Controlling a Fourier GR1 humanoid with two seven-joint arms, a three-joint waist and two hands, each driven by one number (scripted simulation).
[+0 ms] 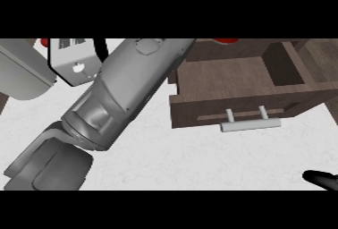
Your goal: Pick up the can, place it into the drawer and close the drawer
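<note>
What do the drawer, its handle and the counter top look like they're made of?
The drawer looks like dark brown wood, matte, with faint grain streaks. Its handle looks like metal: a pale grey bar on two posts with a soft sheen. The counter looks like pale mottled stone, though it might be laminate.

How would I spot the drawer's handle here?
Find the brown wooden drawer standing open at the right of the white counter. On its front sits the handle, a pale bar on two short posts, the only light piece on that dark wood.
</note>
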